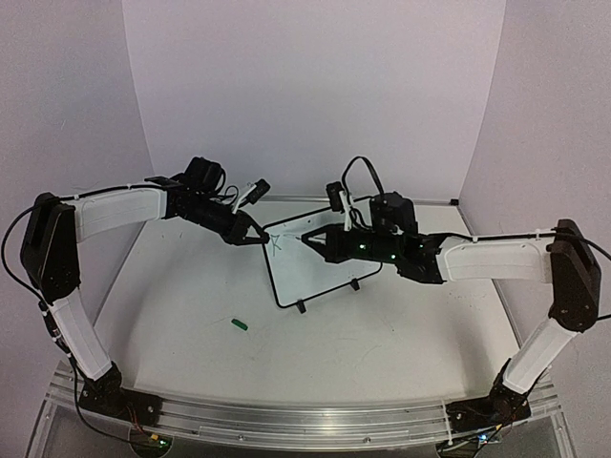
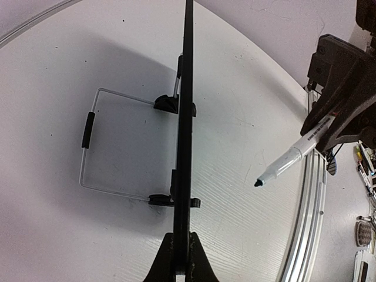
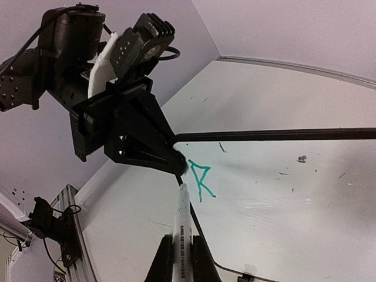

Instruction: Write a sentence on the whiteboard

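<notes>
Where the overhead view begins at lower left, we see a small green piece [image 1: 239,324] lying alone on the white table [image 1: 172,286], well apart from everything else. Up and to the right of it, the left gripper [image 1: 256,237] has its jaws pressed narrow onto the upper left corner of the whiteboard [image 1: 320,272], pinching the thin black frame; its own camera shows the board edge-on, running from between the fingers to the top of the frame, with a wire stand [image 2: 88,132] behind it at left. The board stands tilted at the middle of the table. Just right of the clamped corner we find the sentence [image 3: 200,180], of which only one green letter, an R, shows. Right of that comes the marker [image 3: 183,220], tip pointing at the letter but apart from the board's face. The right gripper [image 1: 307,239] holds the marker's barrel between closed fingers, facing the left gripper across the board's upper left part.
</notes>
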